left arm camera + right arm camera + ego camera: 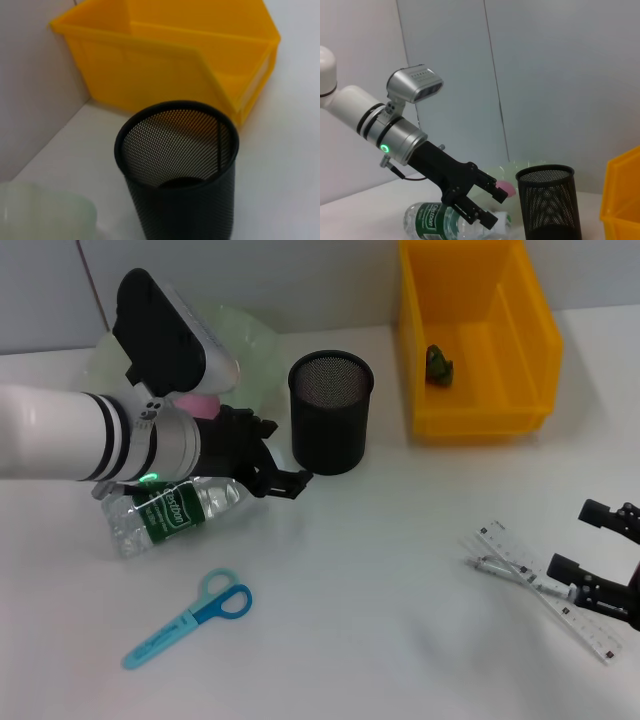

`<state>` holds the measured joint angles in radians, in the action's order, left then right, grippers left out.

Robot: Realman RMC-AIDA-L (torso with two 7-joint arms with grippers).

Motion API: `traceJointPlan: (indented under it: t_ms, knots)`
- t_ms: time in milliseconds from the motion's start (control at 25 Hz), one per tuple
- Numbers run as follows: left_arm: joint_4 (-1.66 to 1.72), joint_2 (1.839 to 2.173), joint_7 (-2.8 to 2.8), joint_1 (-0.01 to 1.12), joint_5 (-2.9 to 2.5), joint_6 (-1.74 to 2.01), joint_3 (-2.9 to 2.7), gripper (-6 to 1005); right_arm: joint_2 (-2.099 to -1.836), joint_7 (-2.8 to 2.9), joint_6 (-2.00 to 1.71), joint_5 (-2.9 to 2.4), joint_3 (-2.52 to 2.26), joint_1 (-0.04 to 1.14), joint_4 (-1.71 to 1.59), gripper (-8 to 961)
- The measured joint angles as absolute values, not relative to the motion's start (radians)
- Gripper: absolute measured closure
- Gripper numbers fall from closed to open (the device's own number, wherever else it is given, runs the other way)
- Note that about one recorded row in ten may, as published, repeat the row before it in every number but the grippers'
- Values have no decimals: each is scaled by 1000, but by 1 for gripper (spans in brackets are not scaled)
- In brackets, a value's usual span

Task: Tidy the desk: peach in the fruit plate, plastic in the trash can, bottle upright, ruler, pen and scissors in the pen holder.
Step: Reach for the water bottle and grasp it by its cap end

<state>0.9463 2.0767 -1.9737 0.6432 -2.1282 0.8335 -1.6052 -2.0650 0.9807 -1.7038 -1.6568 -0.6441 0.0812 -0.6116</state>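
L gripper [285, 465] hangs above the table [380, 570] between the bottle [170, 510] and the holder [331, 411], fingers spread apart w/ nothing between them; in the R wrist view the same gripper [487, 205] shows its two black fingers [485, 218] parted, just over the bottle [445, 222]. Bottle lies on its side (green label up), cap end toward the holder, partly under the L arm. Behind the arm sits the pale green plate [245, 335], w/ something pink [197, 401] peeking out by the wrist, prob. the peach, also seen as a pink bit [505, 188] in the R wrist view; can't tell if it rests in the plate. Holder stands upright, black mesh, nothing visible inside from the L wrist view [177, 165]. Yellow bin [480, 335] is behind and to the R of it, a small green scrap [439, 365] on its floor. Blue scissors [190, 618] lie flat near the front, well apart from the bottle. R gripper [605, 560] hovers above the table at the R edge, fingers open, right beside the ruler [545, 590], w/ the pen [515, 575] lying across it.
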Motion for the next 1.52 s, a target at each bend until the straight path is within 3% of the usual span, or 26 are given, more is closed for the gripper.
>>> traceJointPlan:
  t_ms: [640,1520]
  knots:
    - [813,2079,-1963,721,-2135,767,-1612,194,-2065,980,-1700,-1681,-640,107,-595,114]
    - [796,2078,-1973,723,-2184,748,-1653,198,-2064,988,-1688,-1697,-639,137,-577,115]
